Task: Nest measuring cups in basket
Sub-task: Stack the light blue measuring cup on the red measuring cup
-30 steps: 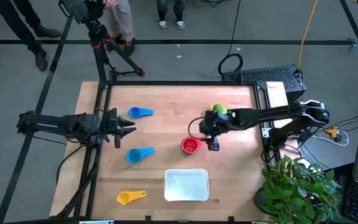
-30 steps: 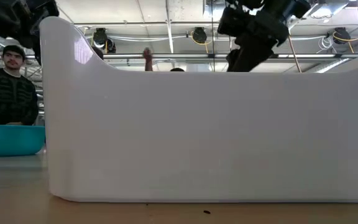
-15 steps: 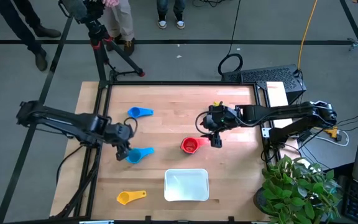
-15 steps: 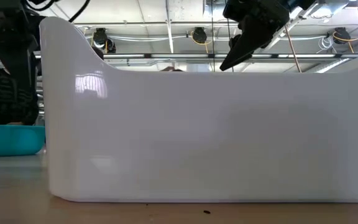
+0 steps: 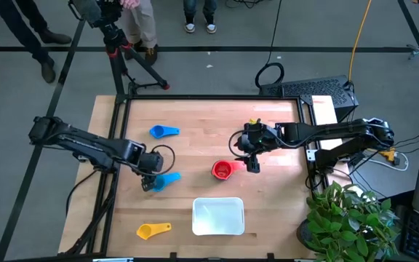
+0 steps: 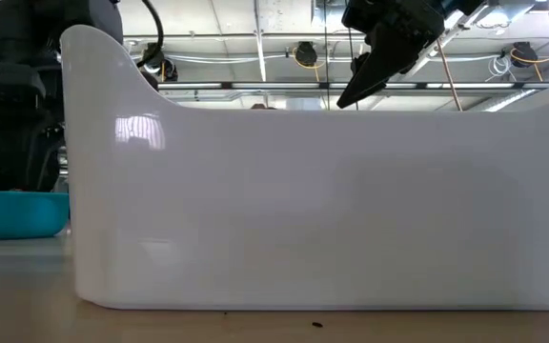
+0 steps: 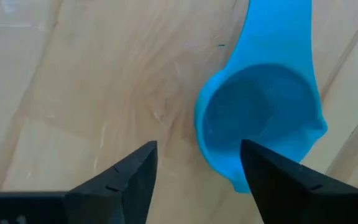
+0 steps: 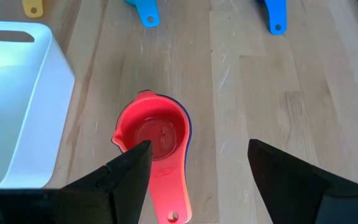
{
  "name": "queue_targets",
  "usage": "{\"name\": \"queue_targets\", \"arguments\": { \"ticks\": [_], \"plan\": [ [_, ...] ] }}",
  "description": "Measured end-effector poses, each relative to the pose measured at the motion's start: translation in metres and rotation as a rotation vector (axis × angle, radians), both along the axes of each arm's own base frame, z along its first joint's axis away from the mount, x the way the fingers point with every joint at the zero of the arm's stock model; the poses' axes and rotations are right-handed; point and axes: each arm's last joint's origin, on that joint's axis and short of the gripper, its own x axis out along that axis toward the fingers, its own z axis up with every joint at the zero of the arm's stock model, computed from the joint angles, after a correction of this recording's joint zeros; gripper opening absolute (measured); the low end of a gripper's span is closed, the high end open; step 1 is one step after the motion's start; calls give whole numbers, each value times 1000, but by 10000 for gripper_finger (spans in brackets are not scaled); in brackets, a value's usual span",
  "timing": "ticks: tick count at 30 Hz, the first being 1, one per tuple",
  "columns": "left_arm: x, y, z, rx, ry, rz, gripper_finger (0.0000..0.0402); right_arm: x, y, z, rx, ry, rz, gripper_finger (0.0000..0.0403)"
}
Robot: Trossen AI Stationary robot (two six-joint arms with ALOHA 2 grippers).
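Two grippers are at work over the wooden table [image 5: 202,124]; the left gripper [image 5: 150,181] is down at a light blue cup [image 5: 167,180] lying toward the table's left edge, its fingers [image 7: 126,180] spread wide with one over the cup's rim and the other over bare wood beside it, holding nothing; the right gripper [image 5: 250,166] hangs just beside a red cup [image 5: 223,170] near the table's middle, fingers wide apart and empty, a dark blue rim showing under the red cup's edge; the white basket [image 5: 218,216] sits at the near edge, nothing visible in it; a darker blue cup [image 5: 164,132] lies toward the far left; a yellow cup [image 5: 152,231] lies at the near left corner.
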Motion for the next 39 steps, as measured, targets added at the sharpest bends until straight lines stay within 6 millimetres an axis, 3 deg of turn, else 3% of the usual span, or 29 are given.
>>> {"name": "queue_targets", "arguments": {
  "ticks": [7,18,24,29,39],
  "plan": [
    [8,-1,-8,3,12,-14,192,0,0,0,-4,-4,5,256],
    [12,-2,-17,-21,62,6,15,0,0,0,-6,-4,8,256],
    [13,3,-14,-61,59,46,8,1,0,1,-7,-8,8,256],
    [23,15,10,-93,-44,118,7,0,0,0,-7,-2,6,256],
    [62,43,91,-90,-304,240,7,-9,-3,2,-85,39,-68,256]
  ]
}}
